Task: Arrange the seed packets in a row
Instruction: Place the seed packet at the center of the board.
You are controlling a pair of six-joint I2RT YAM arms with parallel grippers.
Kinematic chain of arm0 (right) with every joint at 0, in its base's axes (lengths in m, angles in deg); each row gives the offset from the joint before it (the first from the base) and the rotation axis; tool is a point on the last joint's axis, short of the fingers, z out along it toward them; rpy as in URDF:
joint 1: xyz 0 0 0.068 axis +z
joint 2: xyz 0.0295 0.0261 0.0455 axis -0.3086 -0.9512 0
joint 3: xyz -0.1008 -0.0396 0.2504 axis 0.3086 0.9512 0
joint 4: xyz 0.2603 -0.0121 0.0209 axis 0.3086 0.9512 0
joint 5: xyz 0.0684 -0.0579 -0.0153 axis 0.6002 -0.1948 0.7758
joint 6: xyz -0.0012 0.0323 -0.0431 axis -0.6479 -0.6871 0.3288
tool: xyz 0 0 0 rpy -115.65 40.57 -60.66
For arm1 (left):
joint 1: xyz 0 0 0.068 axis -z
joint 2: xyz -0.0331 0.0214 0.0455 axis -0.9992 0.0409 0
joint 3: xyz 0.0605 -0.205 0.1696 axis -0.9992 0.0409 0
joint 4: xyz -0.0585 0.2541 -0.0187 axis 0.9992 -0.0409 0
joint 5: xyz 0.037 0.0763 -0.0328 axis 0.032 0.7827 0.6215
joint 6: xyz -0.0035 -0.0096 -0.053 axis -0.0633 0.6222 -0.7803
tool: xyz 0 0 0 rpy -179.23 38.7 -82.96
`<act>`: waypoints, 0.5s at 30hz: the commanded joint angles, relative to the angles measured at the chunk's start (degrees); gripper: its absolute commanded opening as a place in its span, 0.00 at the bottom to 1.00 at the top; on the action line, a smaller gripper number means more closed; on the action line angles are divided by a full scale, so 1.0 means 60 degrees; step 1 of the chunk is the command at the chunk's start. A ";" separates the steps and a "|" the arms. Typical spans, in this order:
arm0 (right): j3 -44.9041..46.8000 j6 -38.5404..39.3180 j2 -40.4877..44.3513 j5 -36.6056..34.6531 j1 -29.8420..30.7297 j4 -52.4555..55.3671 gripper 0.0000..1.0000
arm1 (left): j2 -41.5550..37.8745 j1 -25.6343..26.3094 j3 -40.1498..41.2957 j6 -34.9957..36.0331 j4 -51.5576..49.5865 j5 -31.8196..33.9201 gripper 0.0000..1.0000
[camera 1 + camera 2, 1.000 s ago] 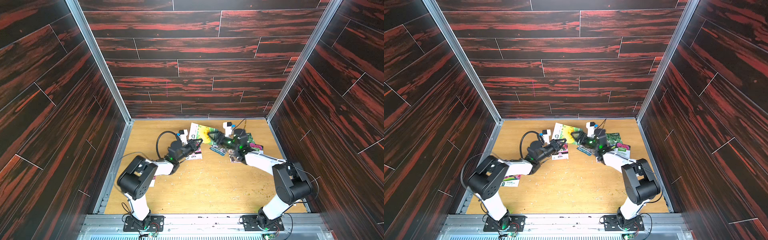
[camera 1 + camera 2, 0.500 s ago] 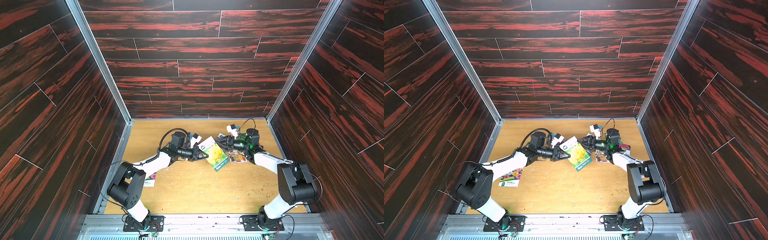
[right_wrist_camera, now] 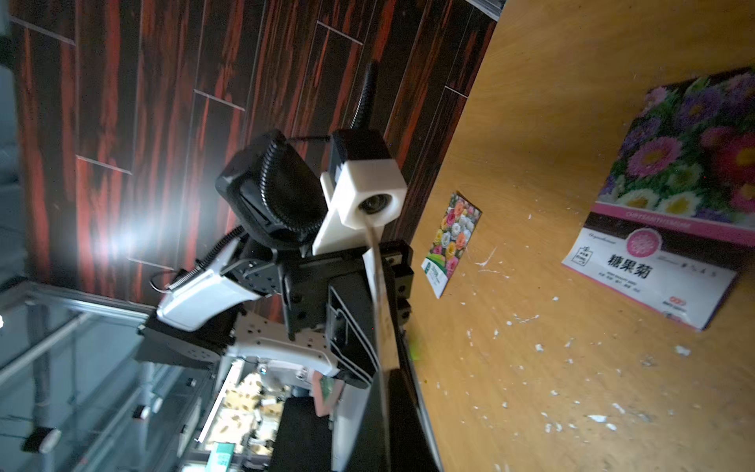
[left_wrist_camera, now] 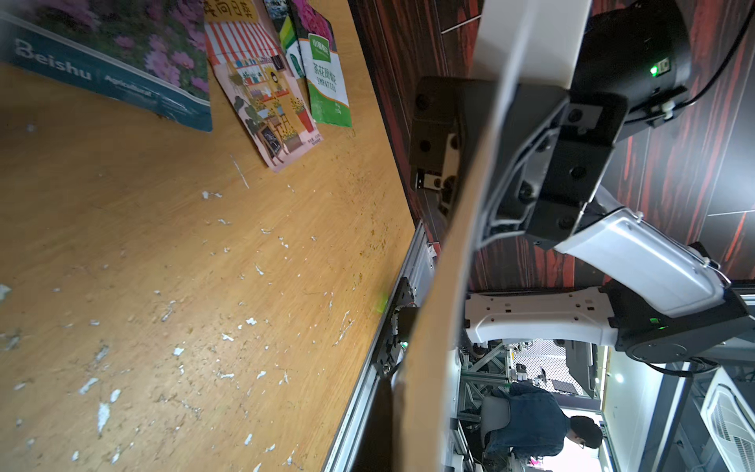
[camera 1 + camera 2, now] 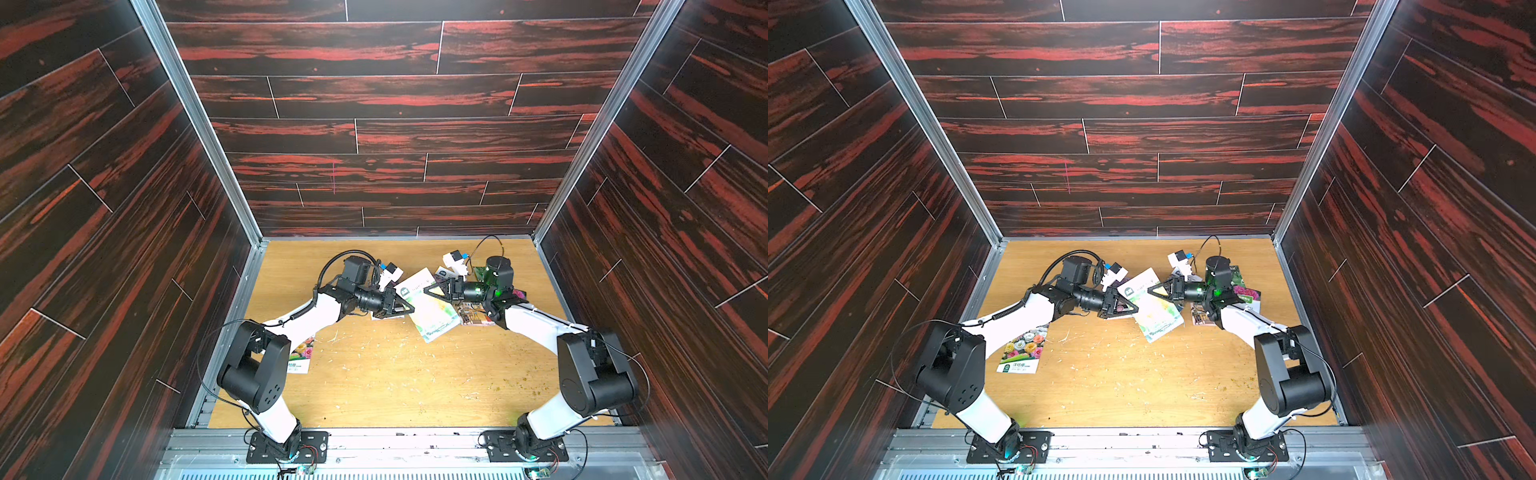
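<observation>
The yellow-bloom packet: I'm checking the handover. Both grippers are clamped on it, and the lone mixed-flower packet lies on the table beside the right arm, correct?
Not quite. The lone mixed-flower packet lies beside the left arm, not the right one, as a top view shows. The rest holds: the left gripper and the right gripper are both clamped on the yellow-bloom packet.

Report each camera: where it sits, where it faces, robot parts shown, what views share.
Top views: overhead in front, looking down at the wooden table; both arms whole, left gripper and right gripper shut on the glossy yellow-bloom seed packet.
Left wrist: on the left arm, facing the right arm; little of itself shows.
Right wrist: on the right arm, facing the left arm; likely its own dark finger.
Shared: both wrist views show that packet edge-on.
</observation>
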 commanded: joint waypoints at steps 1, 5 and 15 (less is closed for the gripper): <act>-0.0397 0.0773 0.0115 -0.0304 0.0053 0.1068 0.00 | 0.0041 -0.0232 -0.0280 0.0334 -0.0665 0.0316 0.00; -0.0760 0.1356 -0.0041 -0.1037 0.0196 0.1982 0.00 | 0.0017 -0.0689 -0.0568 0.0437 -0.2042 0.2005 0.52; 0.0494 -0.1143 -0.0952 -0.7506 0.3387 -0.0290 0.00 | -0.2692 -0.3036 0.0119 -0.0584 -0.4663 0.9153 0.66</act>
